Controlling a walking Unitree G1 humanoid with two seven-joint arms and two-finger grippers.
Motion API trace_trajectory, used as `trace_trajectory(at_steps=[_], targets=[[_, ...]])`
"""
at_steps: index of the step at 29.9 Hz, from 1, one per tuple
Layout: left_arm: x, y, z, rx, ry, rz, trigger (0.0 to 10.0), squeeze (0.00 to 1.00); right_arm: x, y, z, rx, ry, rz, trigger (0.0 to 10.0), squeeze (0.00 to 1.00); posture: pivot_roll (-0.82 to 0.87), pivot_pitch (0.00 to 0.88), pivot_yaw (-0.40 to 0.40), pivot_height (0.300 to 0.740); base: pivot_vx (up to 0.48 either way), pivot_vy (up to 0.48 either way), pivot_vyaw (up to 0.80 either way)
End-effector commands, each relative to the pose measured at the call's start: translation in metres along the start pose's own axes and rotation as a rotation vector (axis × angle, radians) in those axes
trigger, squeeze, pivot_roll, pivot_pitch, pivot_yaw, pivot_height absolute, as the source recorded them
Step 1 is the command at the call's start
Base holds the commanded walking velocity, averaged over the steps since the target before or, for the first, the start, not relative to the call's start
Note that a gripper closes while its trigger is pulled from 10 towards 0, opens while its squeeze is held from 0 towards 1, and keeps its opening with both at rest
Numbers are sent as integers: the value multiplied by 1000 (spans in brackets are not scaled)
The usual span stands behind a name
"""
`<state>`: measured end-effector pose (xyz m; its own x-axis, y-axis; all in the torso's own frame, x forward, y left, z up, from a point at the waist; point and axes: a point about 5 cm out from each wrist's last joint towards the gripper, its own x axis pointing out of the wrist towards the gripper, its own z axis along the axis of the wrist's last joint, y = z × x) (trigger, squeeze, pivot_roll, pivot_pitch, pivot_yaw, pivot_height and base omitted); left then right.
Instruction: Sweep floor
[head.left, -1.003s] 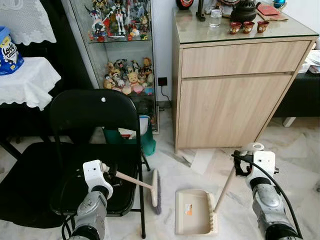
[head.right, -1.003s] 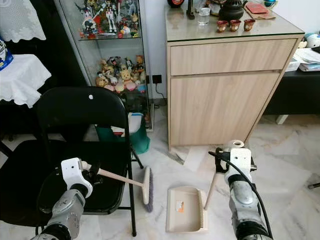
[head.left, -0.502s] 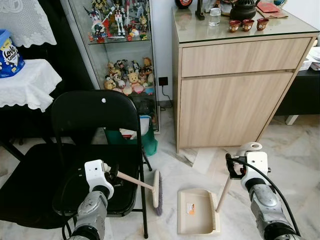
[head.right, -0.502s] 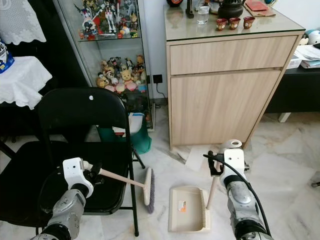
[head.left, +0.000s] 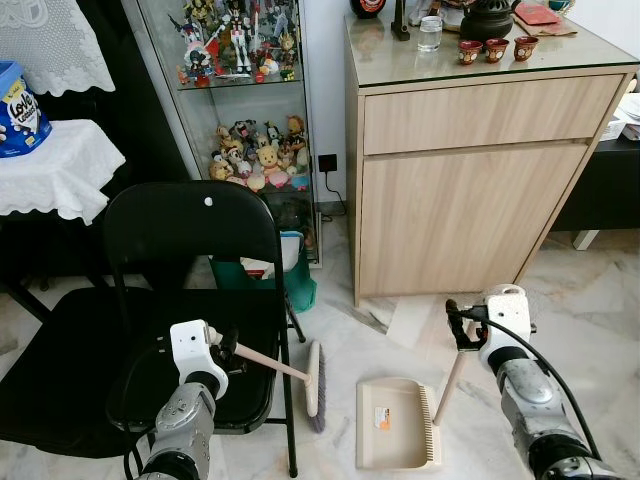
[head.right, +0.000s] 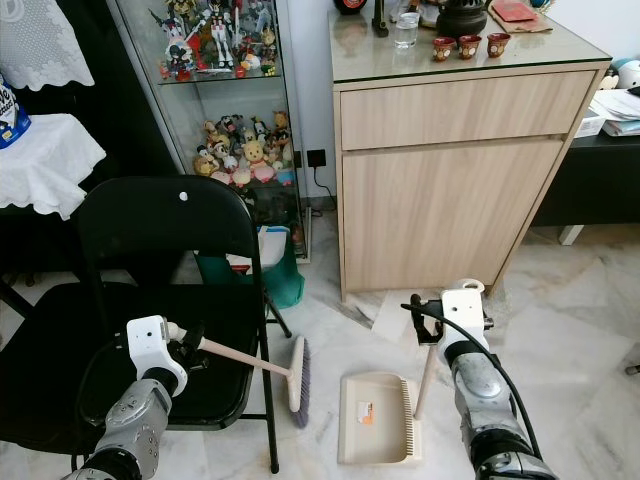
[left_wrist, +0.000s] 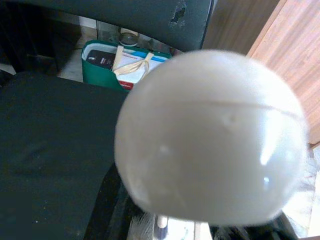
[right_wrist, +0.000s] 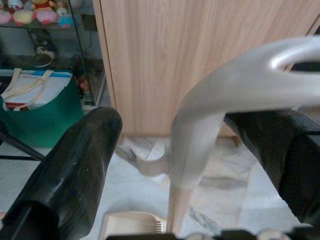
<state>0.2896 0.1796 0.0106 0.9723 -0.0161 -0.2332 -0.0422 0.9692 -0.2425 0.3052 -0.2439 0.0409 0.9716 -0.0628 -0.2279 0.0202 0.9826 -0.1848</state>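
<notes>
My left gripper (head.left: 228, 352) is shut on the pale wooden handle of a small broom (head.left: 313, 384), over the seat of a black folding chair (head.left: 190, 250). The broom's head rests on the marble floor beside the chair leg. The handle's white round end cap (left_wrist: 210, 135) looms close in the left wrist view. My right gripper (head.left: 460, 328) is open around the upright handle (right_wrist: 197, 135) of a beige dustpan (head.left: 395, 425), which lies flat on the floor just right of the broom. The black fingers (right_wrist: 70, 170) stand either side of that handle.
A wooden cabinet (head.left: 470, 190) with cups and a glass on top stands straight ahead. A glass case of figurines (head.left: 250, 100) is to its left, with a green bag (head.left: 290, 280) at its foot. A white-clothed table (head.left: 50, 170) is far left. Open marble floor lies to the right.
My right gripper has shifted left and a little away from me, bringing the dustpan handle more upright. The left arm and broom have hardly moved. The camera has shifted slightly.
</notes>
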Motion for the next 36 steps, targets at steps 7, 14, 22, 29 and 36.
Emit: trace_trajectory(at_steps=[7,14,22,29,36], targets=[[-5,19,1,53,10,43,10000,0,3,0,3,-4,1,-7,10000,0,-105,0,125,740,0,0,0],[-6,20,1,58,14,43,10000,0,2,4,0,1,10,2,0,0,-102,0,131,740,0,0,0],[-6,20,0,56,19,44,10000,0,1,6,-4,6,22,5,0,0,-100,0,130,740,0,0,0],[-6,20,-1,55,22,46,10000,0,0,6,-4,5,24,10,0,0,-99,1,127,740,0,0,0],[-6,19,-2,51,23,45,10000,0,0,7,-6,0,28,13,0,0,-99,4,125,740,0,0,0]])
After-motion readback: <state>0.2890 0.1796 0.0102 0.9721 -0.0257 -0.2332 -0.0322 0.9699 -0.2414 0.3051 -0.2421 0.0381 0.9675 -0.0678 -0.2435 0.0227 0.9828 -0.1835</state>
